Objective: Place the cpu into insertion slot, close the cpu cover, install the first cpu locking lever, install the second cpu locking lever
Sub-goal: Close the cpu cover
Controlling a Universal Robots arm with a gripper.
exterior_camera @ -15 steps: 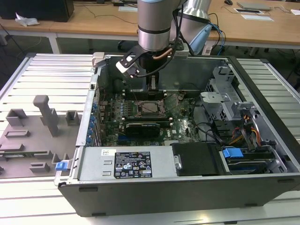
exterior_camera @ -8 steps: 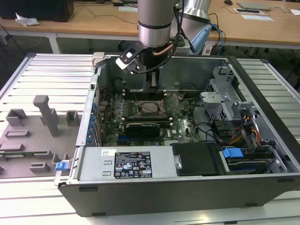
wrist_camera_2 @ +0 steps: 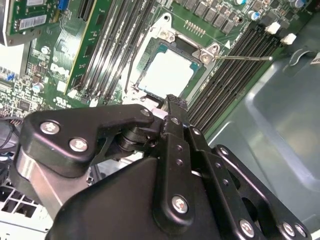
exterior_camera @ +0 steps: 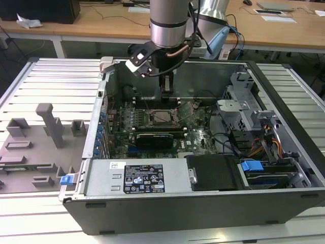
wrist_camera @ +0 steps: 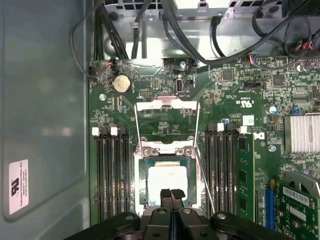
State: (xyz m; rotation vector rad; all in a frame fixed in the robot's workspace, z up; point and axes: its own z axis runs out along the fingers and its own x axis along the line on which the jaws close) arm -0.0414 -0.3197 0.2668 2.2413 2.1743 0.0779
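The gripper (exterior_camera: 167,96) hangs inside the open computer case (exterior_camera: 152,206). In the exterior view, the processor socket lies at 6 o'clock from it and just beneath. In both wrist views the fingertips (wrist_camera: 170,193) are pressed together, narrow, with nothing between them. The cpu (wrist_camera: 167,179) lies flat in the socket with its pale top exposed, and the fingertips sit just above its near edge. The cpu cover (wrist_camera: 167,105) appears to stand raised from its hinge at the far side of the socket, so it is not down on the chip. One wire locking lever (wrist_camera: 204,180) runs loose beside the socket, between it and the memory slots (wrist_camera: 112,175).

Hazards, as judged:
- Any descent with closed fingertips this near the chip could press or scratch its top, or shift it on the socket contacts.
- The raised cover is unsupported. A knock from the finger linkage could drop it onto a misaligned chip.
- The free lever could snag a finger or spring against the memory slots.
- The expansion card (exterior_camera: 155,138), at 6 o'clock from the socket in the exterior view, limits clearance.
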